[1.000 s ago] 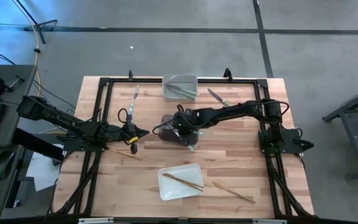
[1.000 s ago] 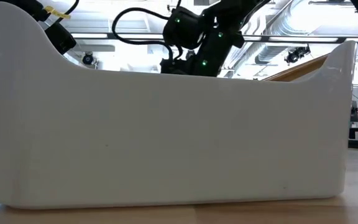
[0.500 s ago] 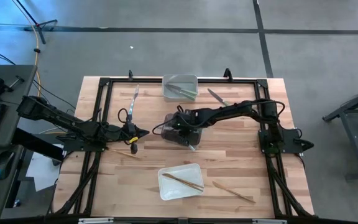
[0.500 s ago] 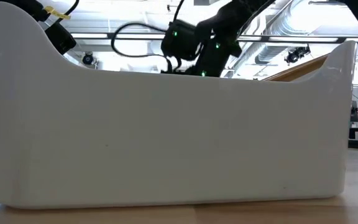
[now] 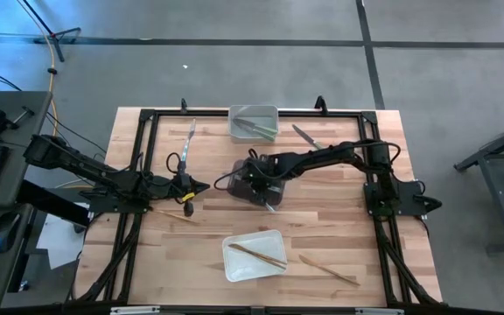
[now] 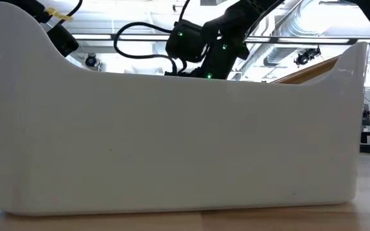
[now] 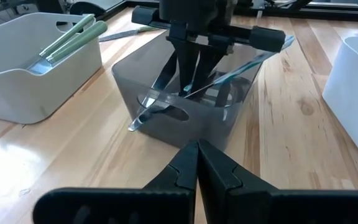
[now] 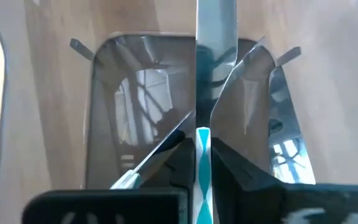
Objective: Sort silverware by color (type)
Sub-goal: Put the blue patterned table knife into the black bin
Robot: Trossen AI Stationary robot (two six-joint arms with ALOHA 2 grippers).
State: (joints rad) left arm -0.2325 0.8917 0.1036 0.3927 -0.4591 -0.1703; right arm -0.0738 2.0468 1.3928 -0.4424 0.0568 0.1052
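Observation:
My right gripper [image 5: 261,182] reaches down into the dark see-through bin [image 5: 239,188] at the table's middle. It is shut on a pale blue-silver utensil [image 7: 241,67]. A second blue-silver utensil [image 7: 143,115] lies in that bin and pokes out through its handle hole. Green utensils [image 5: 256,127] lie in the grey bin [image 5: 254,114] at the far edge. Wood-coloured ones [image 5: 256,254] lie in the white bin [image 5: 234,262] at the near edge. My left gripper [image 5: 204,185] waits shut, left of the dark bin, with nothing in it. My right gripper pinches the blue-silver utensil near one end [image 8: 202,140] between its two fingers [image 7: 180,68], which come from above, slanting down into the bin. The held end sits low inside the bin. The utensil slants up across the bin's rim [image 7: 257,57], its free end [image 7: 286,41] beyond it.
Loose on the table lie a silver knife [image 5: 191,138] at the far left, a darker utensil [image 5: 304,136] at the far right, a wooden piece [image 5: 329,269] at the near right and another [image 5: 173,214] by my left gripper. The white bin's wall [image 6: 172,141] fills the low view.

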